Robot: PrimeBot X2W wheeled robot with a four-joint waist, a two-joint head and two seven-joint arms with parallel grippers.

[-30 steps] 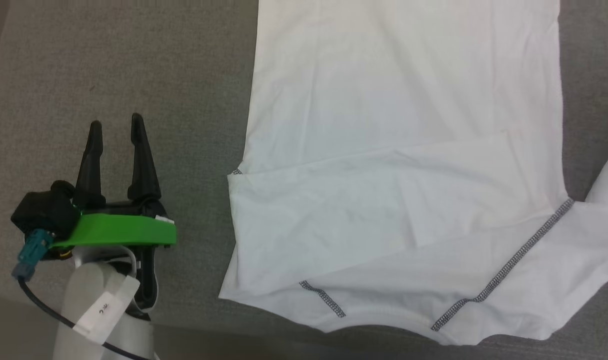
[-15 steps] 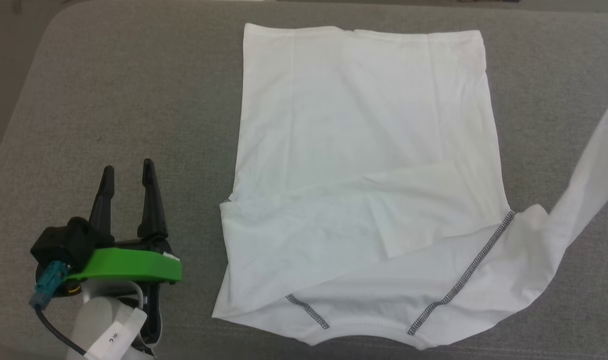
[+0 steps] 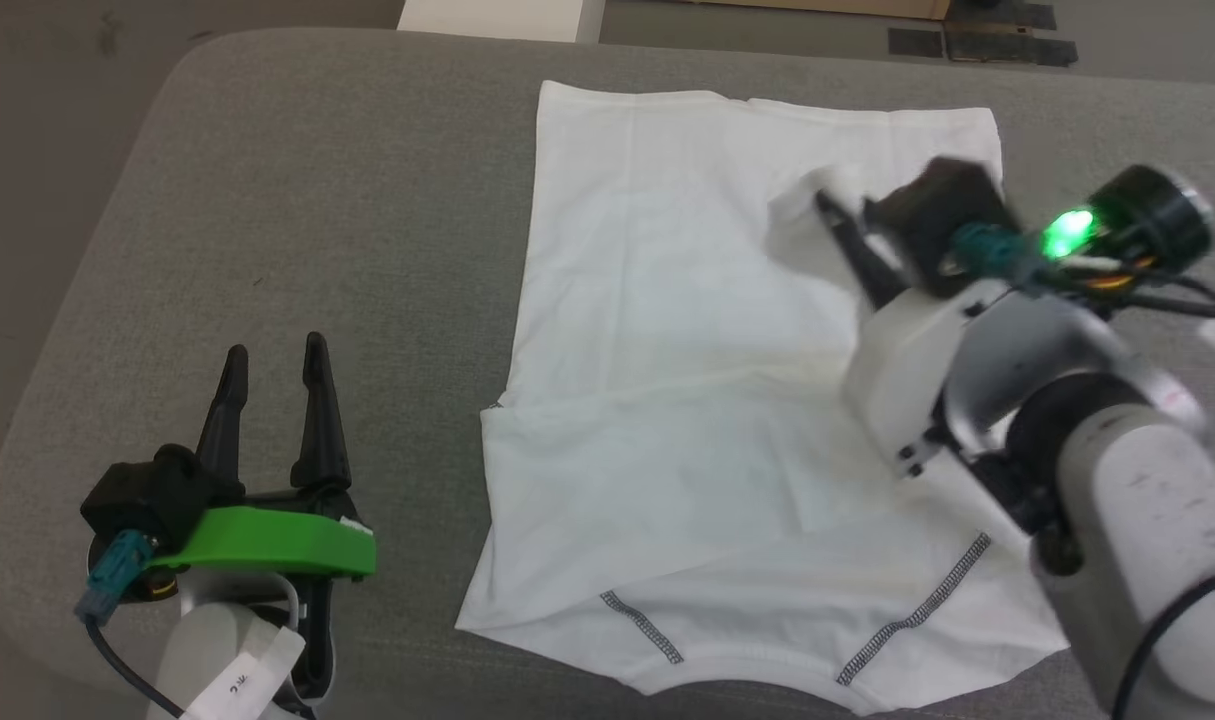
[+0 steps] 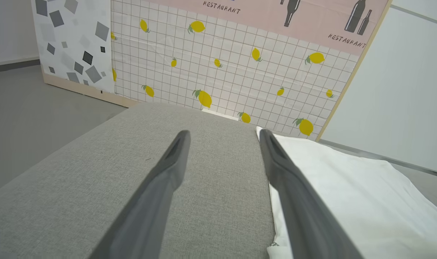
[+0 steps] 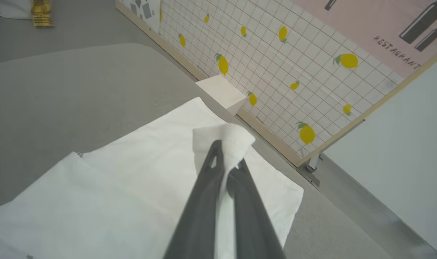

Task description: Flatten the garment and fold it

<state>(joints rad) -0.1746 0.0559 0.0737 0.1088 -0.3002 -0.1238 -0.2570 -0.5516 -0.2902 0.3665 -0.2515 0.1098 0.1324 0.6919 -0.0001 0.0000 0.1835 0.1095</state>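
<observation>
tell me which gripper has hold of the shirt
The right gripper: it is shut on a raised fold of the garment. The left gripper stands open beside the garment, touching none of it.

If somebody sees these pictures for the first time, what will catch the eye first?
The white garment spread on the grey cushion stands out first. Over its far right part, the right tool is shut on a pinch of its fabric. The left tool hangs open beside its left edge.
</observation>
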